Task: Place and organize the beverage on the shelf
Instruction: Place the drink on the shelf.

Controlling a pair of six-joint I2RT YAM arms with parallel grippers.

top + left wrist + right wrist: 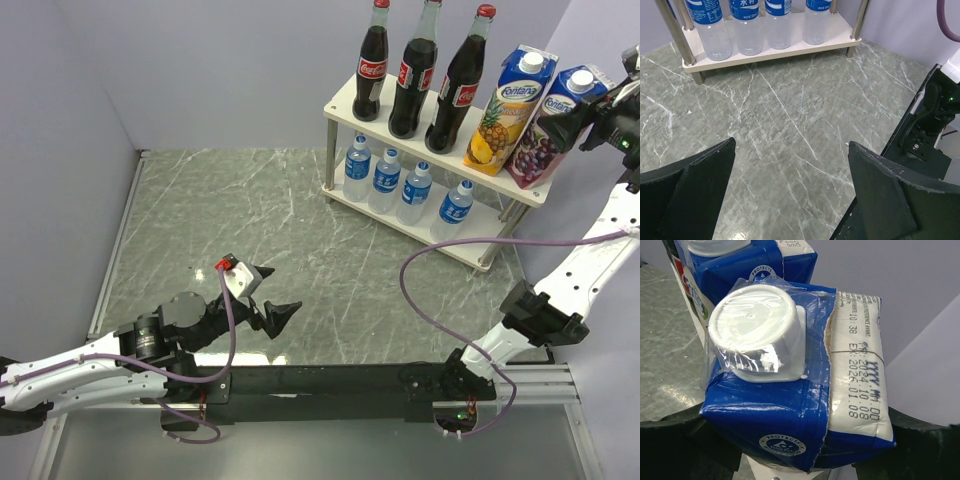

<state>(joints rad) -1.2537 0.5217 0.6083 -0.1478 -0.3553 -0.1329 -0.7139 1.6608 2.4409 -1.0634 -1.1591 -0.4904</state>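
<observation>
Wooden pale boards on thin silver metal legs form the two-tier shelf (336,104), which stands at the far right of the grey-green marbled desk (250,220). On its upper board stand three dark cola bottles (415,75) with red caps and, right of them, two tall juice cartons (505,110) with blue tops. On the lower board, four small clear water bottles (386,175) with blue labels stand in a row.

The right gripper (578,115) is at the outer one, the grape carton (545,140). The wrist view shows its black fingers (670,445) clamped on both sides of this carton, below the white cap (755,325). The left gripper (280,292) hangs well above the desk, well apart from the shelf, its fingers wide apart with nothing between them.

I judge that the last step is in hand: setting the grape carton at the right end of the upper board. The next move calls for opening the fingers gently and pulling back without pushing the carton, because it stands near the board's end.
</observation>
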